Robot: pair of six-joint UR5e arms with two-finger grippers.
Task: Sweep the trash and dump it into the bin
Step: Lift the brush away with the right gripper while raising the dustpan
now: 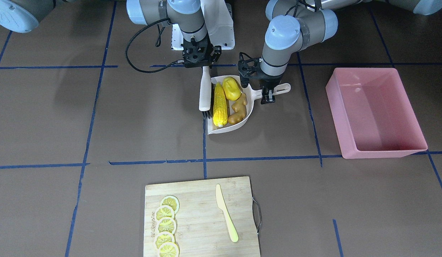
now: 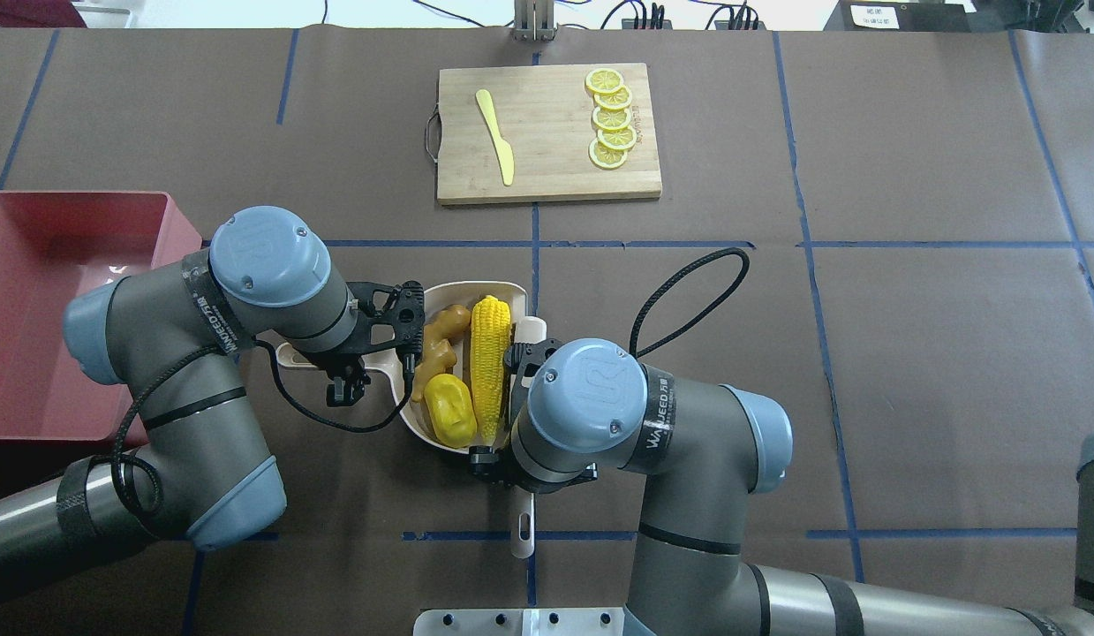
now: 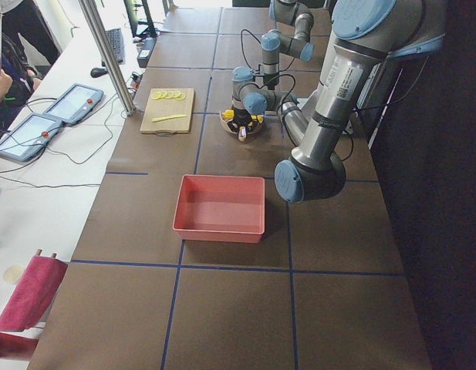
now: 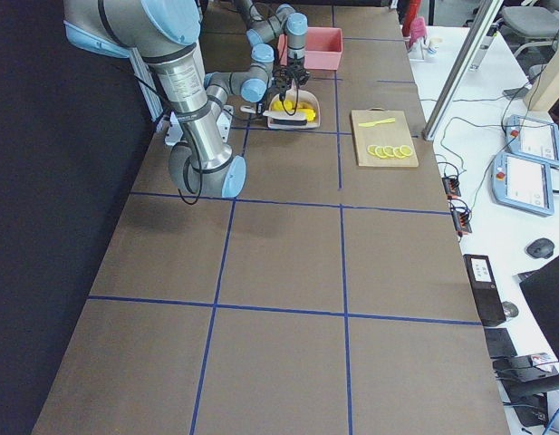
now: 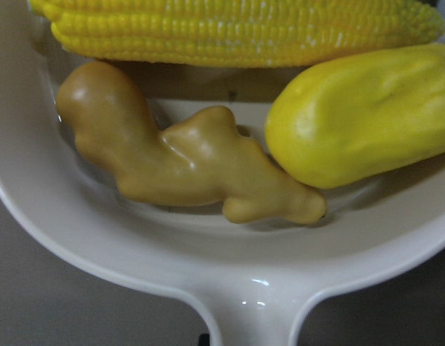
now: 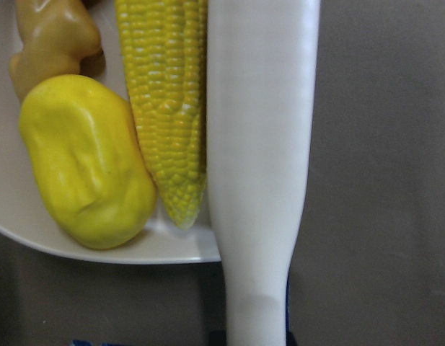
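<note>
Overhead exterior is showing you all three bits of trash sitting inside the beige dustpan (image 2: pixel 454 290) near the middle of the worktop (image 2: pixel 864 353). The corn cob (image 2: pixel 490 353) is lying along one side, the smooth yellow lump (image 2: pixel 449 409) is sitting just beside it, and the ginger root (image 2: pixel 439 343) is tucking in next to both. Your left gripper (image 1: pixel 269 97) is clamping down on the dustpan's handle, and the left wrist view is looking straight across the handle at the ginger and the lump. Your right gripper (image 1: pixel 205 67) is gripping the white brush (image 1: pixel 205 93) by its handle, and the brush is lying right alongside the corn at the dustpan's edge, with its dark bristles pointing down. I can't tell whether the dustpan is resting on the worktop or hanging just above it. The pink bin (image 1: pixel 383 153) is standing well apart from the dustpan, off on the robot's left. Across the worktop a wooden cutting board (image 1: pixel 201 200) is carrying a row of lemon slices (image 1: pixel 166 225) and a pale yellow knife (image 1: pixel 226 214).
</note>
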